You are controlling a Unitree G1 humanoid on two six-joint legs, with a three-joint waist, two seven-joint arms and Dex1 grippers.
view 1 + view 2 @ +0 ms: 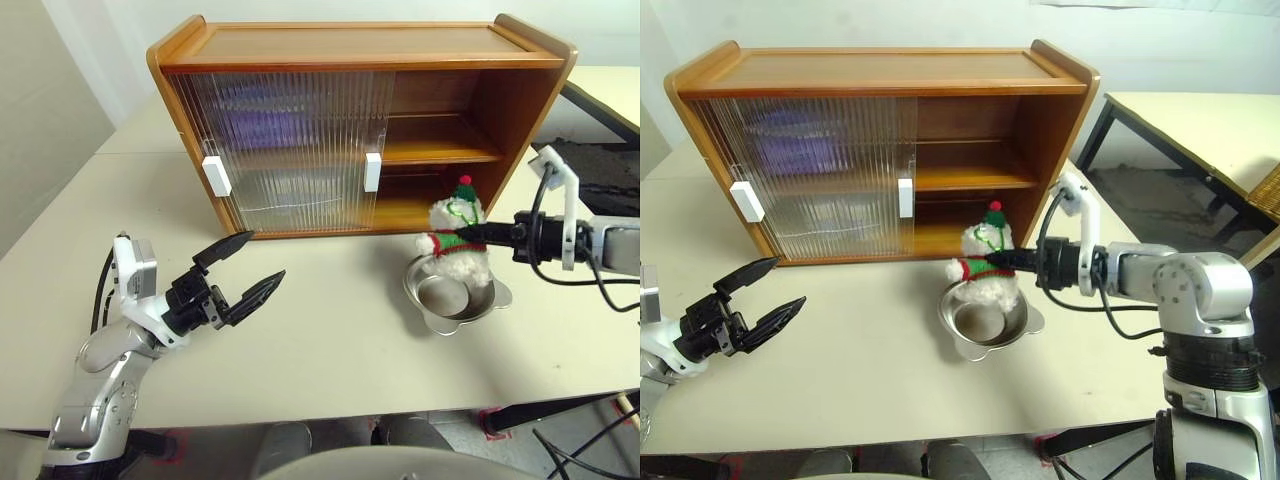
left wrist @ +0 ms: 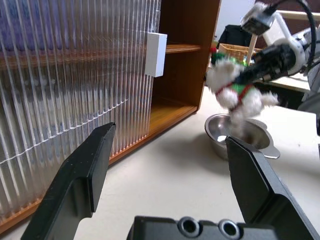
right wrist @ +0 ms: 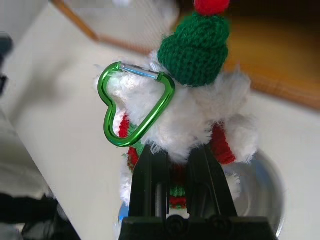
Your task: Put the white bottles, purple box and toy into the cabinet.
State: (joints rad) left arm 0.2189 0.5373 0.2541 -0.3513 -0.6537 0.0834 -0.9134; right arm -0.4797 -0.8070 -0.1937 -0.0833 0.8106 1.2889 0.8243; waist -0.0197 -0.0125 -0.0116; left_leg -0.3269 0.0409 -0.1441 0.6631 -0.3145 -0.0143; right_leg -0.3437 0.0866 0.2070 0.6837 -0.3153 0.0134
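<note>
We start with the toy (image 1: 457,240): it hangs upright just above the silver bowl (image 1: 455,295), hat up, pinched at its striped middle by the right gripper (image 1: 478,236), whose jaws are drawn in narrow on the plush (a green heart-shaped clip (image 3: 134,104) dangles at its shoulder). The relation that matters next is toy to cabinet (image 1: 360,125). The open right half of the cabinet lies directly behind the toy, near, with the lower shelf floor (image 1: 405,211) at about the toy's own height, so we judge a short push forward should carry it in. The right forearm reaches in from the right side, roughly level, fingers pointing toward the robot's left. A purple blur shows behind the ribbed sliding doors (image 1: 285,150); we cannot say more of it. The left gripper (image 1: 245,271) hovers over the table (image 1: 330,340) well apart from the toy, jaws spread wide and empty, so the right arm is plainly the nearer one.
</note>
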